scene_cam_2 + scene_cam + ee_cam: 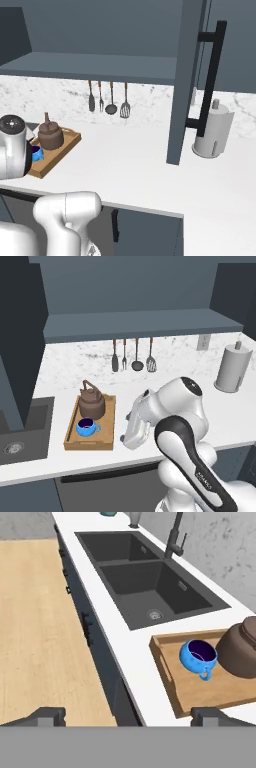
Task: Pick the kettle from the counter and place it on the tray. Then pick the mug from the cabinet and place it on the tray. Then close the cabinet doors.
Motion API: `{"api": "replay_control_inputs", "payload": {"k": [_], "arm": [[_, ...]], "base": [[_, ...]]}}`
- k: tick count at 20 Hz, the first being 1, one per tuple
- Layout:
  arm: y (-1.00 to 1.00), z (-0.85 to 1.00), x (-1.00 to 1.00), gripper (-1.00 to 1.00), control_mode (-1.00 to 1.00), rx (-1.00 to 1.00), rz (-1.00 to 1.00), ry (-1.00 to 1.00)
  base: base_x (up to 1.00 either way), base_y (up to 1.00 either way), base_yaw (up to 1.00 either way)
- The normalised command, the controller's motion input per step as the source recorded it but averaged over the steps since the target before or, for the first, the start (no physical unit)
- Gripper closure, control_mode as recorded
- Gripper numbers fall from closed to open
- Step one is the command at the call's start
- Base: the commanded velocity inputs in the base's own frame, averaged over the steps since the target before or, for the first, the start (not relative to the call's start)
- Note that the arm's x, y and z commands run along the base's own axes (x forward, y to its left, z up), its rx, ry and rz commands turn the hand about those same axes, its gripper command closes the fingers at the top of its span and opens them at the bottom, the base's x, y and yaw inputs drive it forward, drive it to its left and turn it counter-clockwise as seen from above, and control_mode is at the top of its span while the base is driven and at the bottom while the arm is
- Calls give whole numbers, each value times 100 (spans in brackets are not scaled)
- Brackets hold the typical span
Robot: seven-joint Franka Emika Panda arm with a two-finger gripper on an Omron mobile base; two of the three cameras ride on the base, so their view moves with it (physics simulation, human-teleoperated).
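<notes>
Left base view shows the tray point(73, 436) lying on the white tabletop point(165, 381), just beside the dark sink point(22, 431) on its left. On the tray stands the kettle point(92, 402) toward the wall end, and the mug point(87, 427) sits just in front of it, near the front edge of the tabletop, its handle pointing right. Both rest upright inside the raised rim. The white arm point(175, 421) bends over the front of the tabletop to the right of the tray. Four utensils point(133, 356) hang on the wall above, and a grey paper-towel holder point(231, 368) stands well apart at the right. Overhead, the cabinet point(135, 323) shows its wide shelf, and in the right base view one of the cabinet doors point(187, 80) stands swung out, its black bar handle point(210, 75) facing the camera; the other door point(20, 336) stands open at the left of the left base view. Hand view looks down along the tabletop's front edge: the hand point(130, 716) has its two dark tips spread wide with nothing between them, the mug and kettle lying ahead on the tray, the sink and its faucet point(175, 537) beyond.
</notes>
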Motion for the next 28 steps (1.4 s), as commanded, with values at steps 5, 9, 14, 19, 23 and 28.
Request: {"api": "replay_control_inputs", "payload": {"k": [5,9,14,19,23,28], "arm": [[-9,36,-42,-100,-100,0,0,0],[-18,32,-44,-100,-100,0,0,-1],[-5,31,-39,-100,-100,0,0,-3],[0,30,-45,-100,-100,0,2,-16],[2,22,-36,-100,-100,-1,2,-24],[-1,29,-29,-100,-100,0,14,-28]], "base": [[0,0,0],[0,0,0],[0,0,0],[0,0,0],[0,0,0],[0,0,0]]}}
